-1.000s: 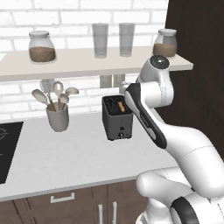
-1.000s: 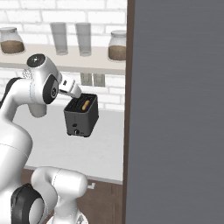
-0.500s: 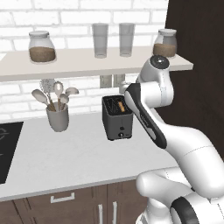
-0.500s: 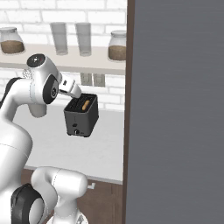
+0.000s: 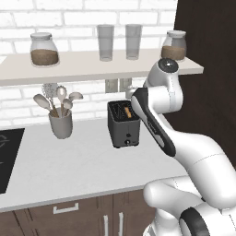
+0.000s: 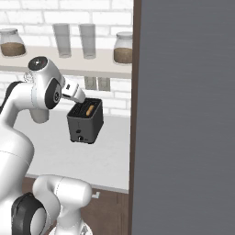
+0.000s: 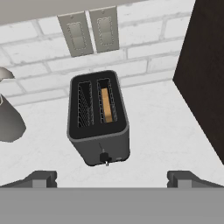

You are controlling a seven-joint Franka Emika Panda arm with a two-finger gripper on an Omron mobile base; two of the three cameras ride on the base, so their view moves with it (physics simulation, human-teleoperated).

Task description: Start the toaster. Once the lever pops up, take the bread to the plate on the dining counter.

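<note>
The toaster point(image 7: 99, 119) is seen from above in the hand view, standing on the white table point(image 5: 69, 161) against the brick wall, near the dark cabinet side on the right and well apart from the utensil crock point(image 5: 61, 123) on the left. The bread point(image 7: 106, 105) sits low in the right-hand slot, only its top edge showing; the left slot is bare. The lever point(image 7: 104, 157) is found on the narrow near panel, at the lower middle of that panel as seen from the hand.

The gripper point(image 7: 111, 178) is held above and just in front of the toaster, its jaws spread wide with nothing between them. The starting of the toaster appears not yet done.

For this step to go well, one fingertip should be brought directly over the lever rather than both being set astride the panel. A straight downward press along the slider's track is called for, with the hand kept close to the front face, so that the small tab is not missed. Sideways force should be avoided, since the toaster could be pushed back or turned on the smooth table.
</note>
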